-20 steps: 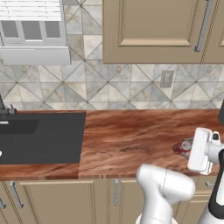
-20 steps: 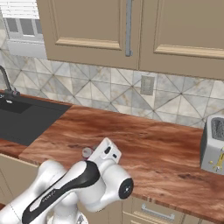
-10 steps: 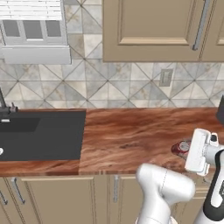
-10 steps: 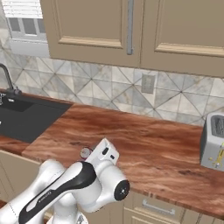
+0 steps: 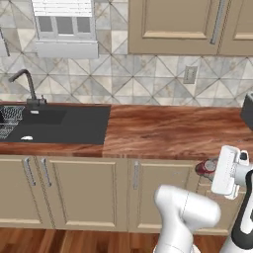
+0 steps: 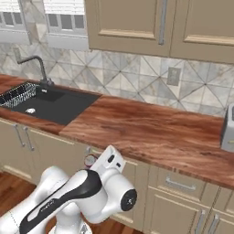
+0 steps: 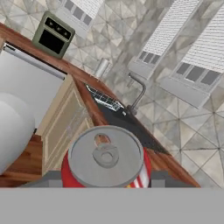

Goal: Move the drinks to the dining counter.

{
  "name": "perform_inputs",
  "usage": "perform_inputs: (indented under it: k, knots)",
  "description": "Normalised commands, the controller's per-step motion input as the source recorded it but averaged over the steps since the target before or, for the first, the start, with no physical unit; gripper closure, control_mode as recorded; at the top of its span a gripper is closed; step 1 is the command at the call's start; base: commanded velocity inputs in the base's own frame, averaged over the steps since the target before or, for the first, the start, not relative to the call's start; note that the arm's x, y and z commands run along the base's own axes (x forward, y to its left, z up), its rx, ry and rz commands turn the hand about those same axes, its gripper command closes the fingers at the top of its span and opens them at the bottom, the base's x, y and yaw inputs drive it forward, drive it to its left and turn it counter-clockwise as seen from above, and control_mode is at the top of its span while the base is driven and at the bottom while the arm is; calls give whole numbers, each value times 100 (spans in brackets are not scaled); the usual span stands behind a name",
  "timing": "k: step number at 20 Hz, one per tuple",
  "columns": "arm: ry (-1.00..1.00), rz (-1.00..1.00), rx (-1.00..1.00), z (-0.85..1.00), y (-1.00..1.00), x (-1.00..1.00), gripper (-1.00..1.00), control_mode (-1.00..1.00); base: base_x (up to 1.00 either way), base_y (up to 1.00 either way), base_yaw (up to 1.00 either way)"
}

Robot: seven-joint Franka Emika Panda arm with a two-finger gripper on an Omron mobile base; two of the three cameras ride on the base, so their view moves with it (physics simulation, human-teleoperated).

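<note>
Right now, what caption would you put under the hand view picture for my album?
The hand grips a red soda can, its silver top facing us, with the dark sink behind.

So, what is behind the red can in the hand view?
Behind the can lie the dark sink and faucet on the wood counter. The can covers the counter directly behind it.

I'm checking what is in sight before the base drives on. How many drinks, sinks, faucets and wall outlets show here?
Drinks: 1, the red can held in the gripper
Sinks: 1
Faucets: 1
Wall outlets: 1
Total: 4
</note>
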Motion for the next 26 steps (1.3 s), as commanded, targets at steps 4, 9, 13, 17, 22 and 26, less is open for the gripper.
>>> perform_inputs:
  k: [4, 9, 13, 17, 22, 26]
  knots:
    - [0, 0, 0, 0, 0, 0, 100, 100, -50, 28, 38]
    - [0, 0, 0, 0, 0, 0, 100, 100, -22, 30, 60]
    - [0, 0, 0, 0, 0, 0, 100, 100, 0, 20, 75]
    - [0, 0, 0, 0, 0, 0, 100, 100, 0, 22, 81]
    - [0, 0, 0, 0, 0, 0, 100, 100, 0, 30, 83]
    - [0, 0, 0, 0, 0, 0, 100, 100, 0, 35, 82]
